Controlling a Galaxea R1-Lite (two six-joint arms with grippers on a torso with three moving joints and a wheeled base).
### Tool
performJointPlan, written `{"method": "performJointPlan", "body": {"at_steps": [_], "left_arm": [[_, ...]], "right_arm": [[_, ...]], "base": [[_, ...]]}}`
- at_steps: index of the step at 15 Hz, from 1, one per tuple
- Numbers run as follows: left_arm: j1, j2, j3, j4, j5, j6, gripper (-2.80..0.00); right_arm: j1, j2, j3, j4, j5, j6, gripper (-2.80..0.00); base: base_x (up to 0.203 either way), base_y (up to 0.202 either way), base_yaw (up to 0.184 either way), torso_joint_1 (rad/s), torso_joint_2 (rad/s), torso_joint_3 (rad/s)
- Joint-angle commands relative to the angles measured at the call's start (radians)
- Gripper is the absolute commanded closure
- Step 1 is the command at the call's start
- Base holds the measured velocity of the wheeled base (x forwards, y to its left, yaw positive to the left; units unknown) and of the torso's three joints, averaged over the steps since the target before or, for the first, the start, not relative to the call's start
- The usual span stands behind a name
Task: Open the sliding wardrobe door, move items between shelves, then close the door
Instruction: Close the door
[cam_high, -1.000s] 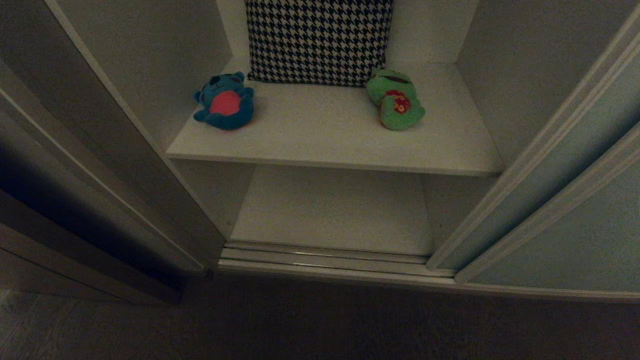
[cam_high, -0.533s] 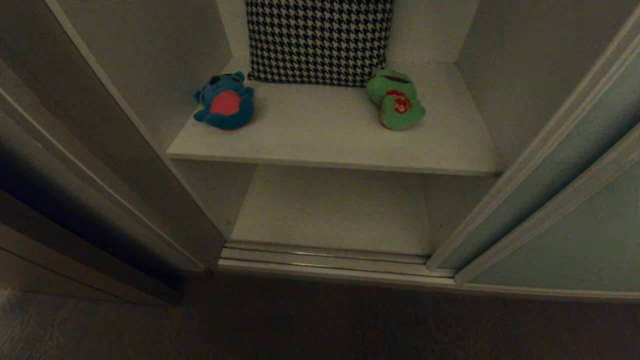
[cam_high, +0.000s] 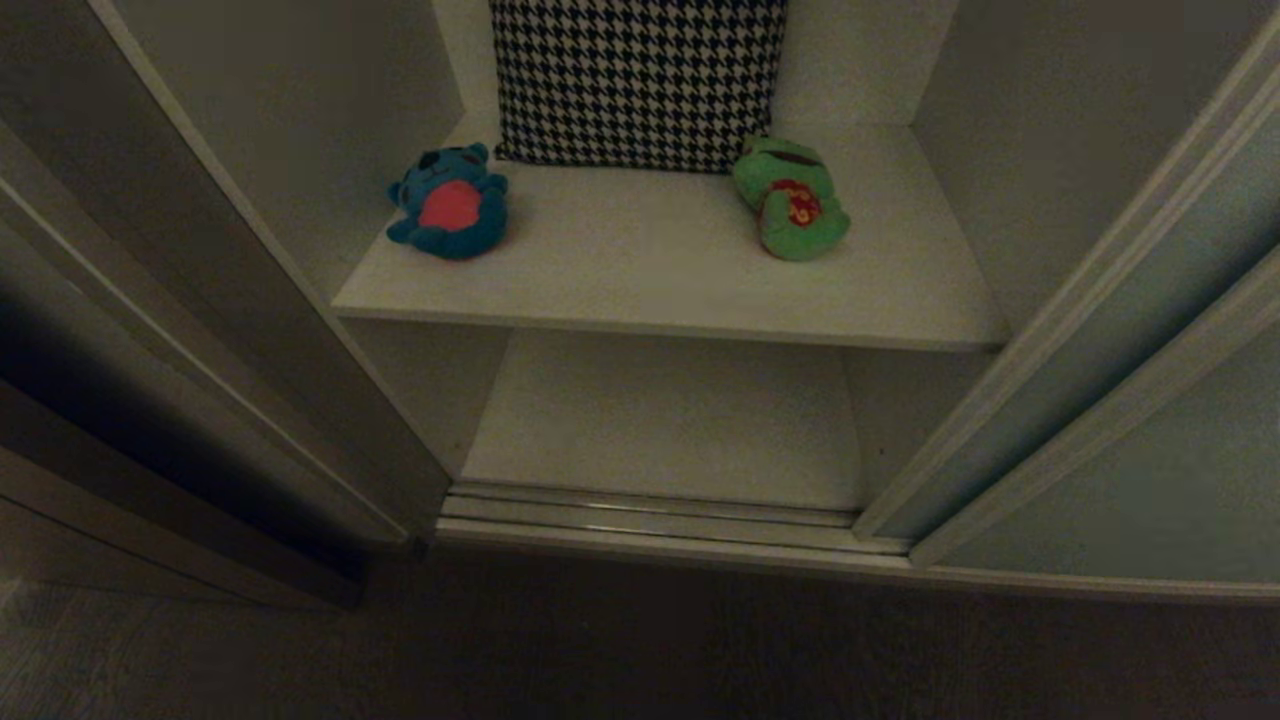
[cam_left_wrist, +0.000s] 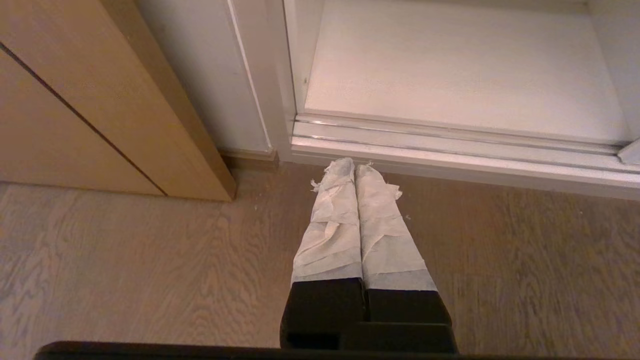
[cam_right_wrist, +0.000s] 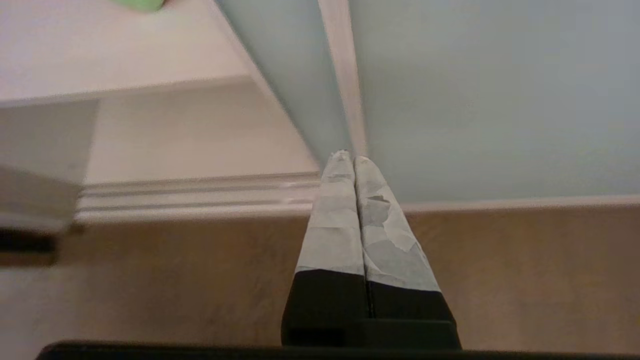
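Note:
The sliding wardrobe door (cam_high: 1150, 470) stands pushed to the right, overlapping its twin, so the wardrobe is open. On the upper shelf (cam_high: 640, 275) lie the items: a blue plush with a red belly (cam_high: 450, 205) at the left and a green frog (cam_high: 790, 200) at the right. The lower shelf (cam_high: 670, 420) is bare. Neither arm shows in the head view. My right gripper (cam_right_wrist: 348, 157) is shut and empty, low over the floor, pointing at the door (cam_right_wrist: 475, 100) beside its beige frame strip (cam_right_wrist: 345, 75). My left gripper (cam_left_wrist: 355, 167) is shut and empty near the bottom track (cam_left_wrist: 450, 145).
A houndstooth pillow (cam_high: 640, 80) leans against the back wall behind the toys. A brown wooden side panel (cam_left_wrist: 100, 100) flanks the wardrobe on the left. Wood floor (cam_left_wrist: 125, 260) runs in front of the metal track (cam_high: 650, 515).

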Motion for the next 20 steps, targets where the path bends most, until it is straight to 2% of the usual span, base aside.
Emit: {"method": "performJointPlan", "body": {"at_steps": [1,3,9,14,20], "left_arm": [[0.0,0.001,0.0,-0.001,0.0,0.0,0.0],[0.001,0.001,0.0,-0.001,0.0,0.0,0.0],[0.0,0.001,0.0,-0.001,0.0,0.0,0.0],[0.0,0.001,0.0,-0.001,0.0,0.0,0.0],[0.0,0.001,0.0,-0.001,0.0,0.0,0.0]], "right_arm": [[0.044,0.062,0.006,0.002,0.008,0.001,0.0],[0.087,0.098,-0.001,-0.002,0.003,-0.001,0.0],[0.096,0.219,-0.015,-0.12,-0.003,0.001,0.0],[0.154,0.24,-0.042,-0.126,-0.007,-0.001,0.0],[0.186,0.305,-0.06,-0.232,-0.09,0.0,0.0]], "base": [[0.0,0.0,0.0,0.0,0.0,0.0],[0.0,0.0,0.0,0.0,0.0,0.0],[0.0,0.0,0.0,0.0,0.0,0.0],[0.0,0.0,0.0,0.0,0.0,0.0],[0.0,0.0,0.0,0.0,0.0,0.0]]}}
